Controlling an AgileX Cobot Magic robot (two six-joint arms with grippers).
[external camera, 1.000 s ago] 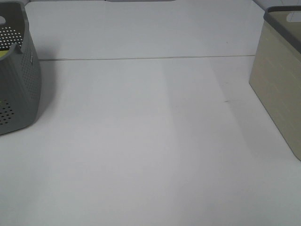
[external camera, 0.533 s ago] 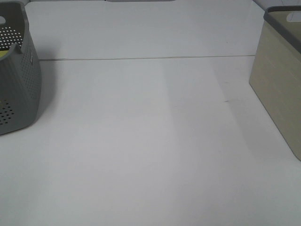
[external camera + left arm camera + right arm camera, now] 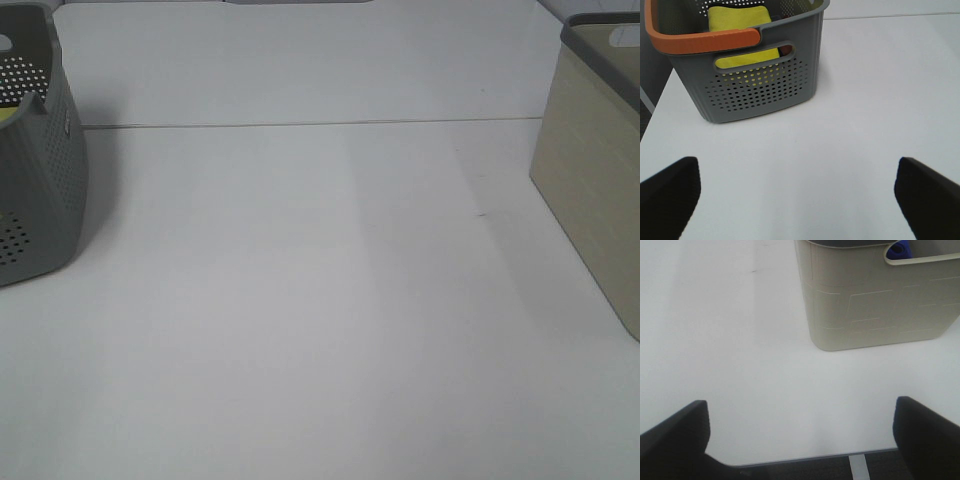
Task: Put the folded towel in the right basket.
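From the exterior high camera, the white table [image 3: 320,300] carries only two containers: the grey perforated basket [image 3: 35,170] at one edge and the right basket [image 3: 595,180], beige with a dark rim, at the opposite edge, well apart from it. No arm or cloth appears on the table between them.

In the left wrist view, the left gripper [image 3: 800,192] hangs with its dark fingers spread wide and nothing between them. The grey perforated basket [image 3: 755,85], with its orange handle [image 3: 705,41], stands ahead of it and holds a yellow cloth [image 3: 742,22].

In the right wrist view, the right gripper [image 3: 800,435] is likewise spread and empty, near the table's front edge. The right basket [image 3: 875,305] stands beyond it, and a patch of bright blue, the folded towel [image 3: 900,249], shows through the handle opening in its wall, so the towel appears to lie inside already.

The task looks essentially complete. The remaining risk is small: an arm swinging near the right basket could nudge it towards the table edge.
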